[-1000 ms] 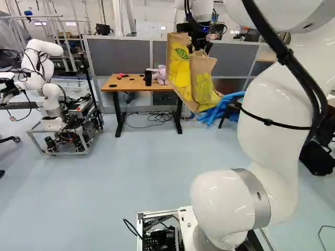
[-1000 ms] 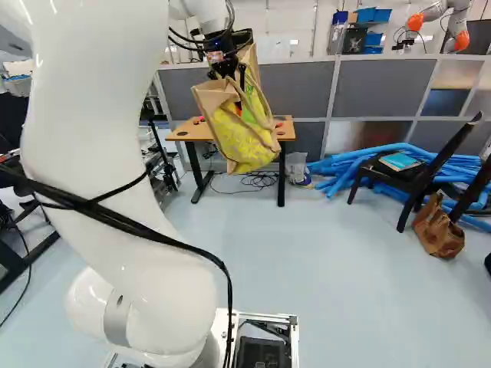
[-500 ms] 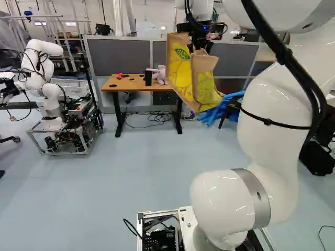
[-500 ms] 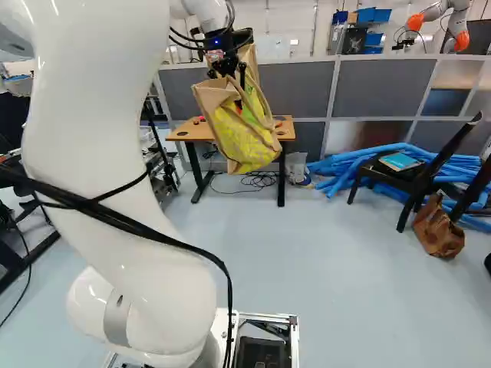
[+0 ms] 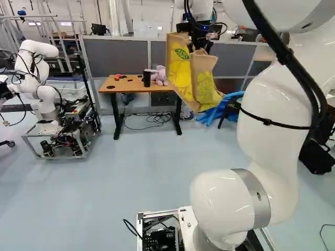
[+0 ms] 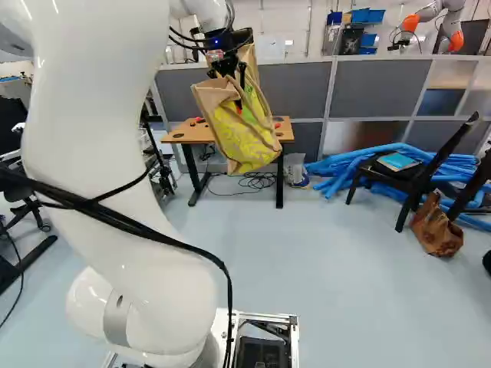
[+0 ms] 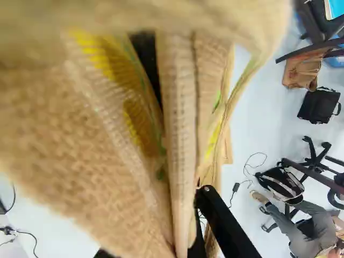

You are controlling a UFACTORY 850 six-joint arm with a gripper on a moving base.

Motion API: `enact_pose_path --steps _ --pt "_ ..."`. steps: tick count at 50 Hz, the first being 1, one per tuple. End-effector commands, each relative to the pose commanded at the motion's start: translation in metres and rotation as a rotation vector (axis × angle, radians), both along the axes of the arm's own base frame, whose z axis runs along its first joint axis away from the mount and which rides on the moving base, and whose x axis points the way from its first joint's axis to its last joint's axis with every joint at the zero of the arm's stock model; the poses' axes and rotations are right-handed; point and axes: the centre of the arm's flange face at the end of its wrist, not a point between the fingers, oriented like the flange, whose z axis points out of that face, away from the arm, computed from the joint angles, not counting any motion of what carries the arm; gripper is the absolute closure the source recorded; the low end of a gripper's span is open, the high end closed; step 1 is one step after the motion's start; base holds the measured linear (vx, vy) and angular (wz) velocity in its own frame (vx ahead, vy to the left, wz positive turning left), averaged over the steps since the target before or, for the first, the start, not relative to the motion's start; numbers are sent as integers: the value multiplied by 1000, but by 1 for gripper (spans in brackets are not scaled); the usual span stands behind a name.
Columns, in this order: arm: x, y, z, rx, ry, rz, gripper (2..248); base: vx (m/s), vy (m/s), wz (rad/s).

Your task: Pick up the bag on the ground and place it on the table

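Observation:
My gripper (image 5: 200, 47) is high in front of the arm, above floor level, shut on the upper part of the tan and yellow bag (image 5: 180, 65). The bag hangs below it, tilted, with its mouth partly open in the right base view. Seen from the wrist, the gripper (image 7: 196, 219) pinches folded woven cloth, and the bag (image 7: 80, 145) fills much of the view, hiding most of the fingers. Farther off stands the table (image 5: 118, 84), wooden-topped with black legs; in the right base view the bag covers part of the table (image 6: 186, 133).
A black cylinder (image 5: 146, 79) and a pink plush toy (image 5: 159, 76) stand on the table. Another robot (image 5: 47, 99) is at the left. Blue tubes (image 6: 345, 165), a black chair (image 6: 410, 176) and a brown bag (image 6: 437, 230) lie to the right. Grey partitions run behind the table.
The base has moved: the room has shifted slightly leftward in both base views, and the other robot looks a little nearer. Arm and held bag keep nearly the same pose.

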Motion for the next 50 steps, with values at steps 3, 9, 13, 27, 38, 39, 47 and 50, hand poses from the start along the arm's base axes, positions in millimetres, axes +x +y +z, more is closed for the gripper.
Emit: enact_pose_path --steps 3,9,13,27,38,39,47,50 --pt "0 0 0 0 0 0 228 102 102 -31" --pt "0 0 0 0 0 0 228 99 124 -29" --pt "0 0 0 0 0 0 228 98 145 -22" --pt "0 0 0 0 0 0 228 99 138 -21" --pt "0 0 0 0 0 0 228 103 143 -25" --pt "0 0 0 0 0 0 228 111 167 -23" --pt "0 0 0 0 0 0 228 105 146 -22" --pt "0 0 0 0 0 0 228 94 140 -26"
